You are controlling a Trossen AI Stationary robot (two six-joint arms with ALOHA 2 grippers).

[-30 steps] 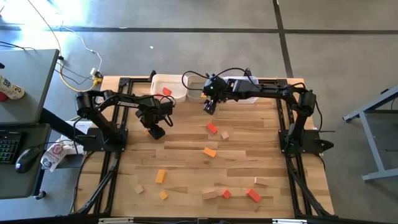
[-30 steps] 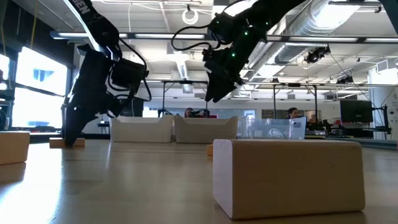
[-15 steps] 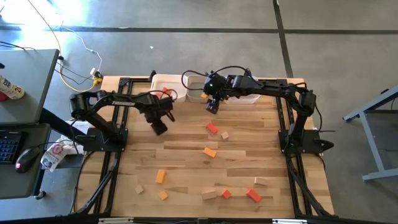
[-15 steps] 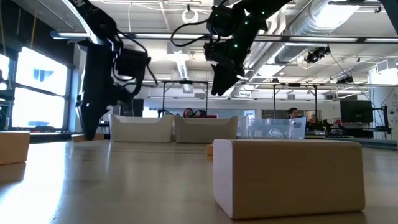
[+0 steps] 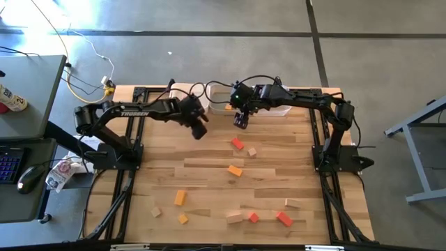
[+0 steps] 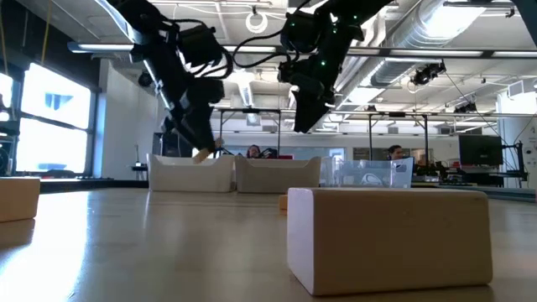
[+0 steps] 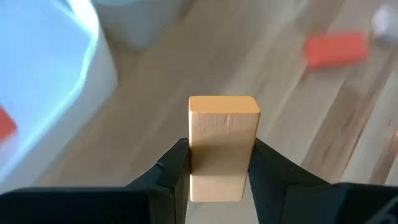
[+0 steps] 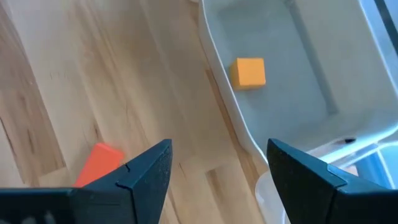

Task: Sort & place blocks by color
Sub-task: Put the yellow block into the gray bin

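Left tool [image 5: 199, 130] clamps a beige rectangular wooden block [image 7: 223, 144], held above counter near the white plastic bins [image 5: 217, 104], likely for colour-matched drop. Right tool [image 5: 241, 121] hangs open, empty, beside middle bin.

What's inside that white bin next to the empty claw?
One orange-yellow cube lies on the bin floor, seen past the open right end effector. The wrist view cuts off the bin's far end, so more may lie there.

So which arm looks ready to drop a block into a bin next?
The left. Its end effector is shut on a beige block beside the white bins. The right end effector is open and empty.
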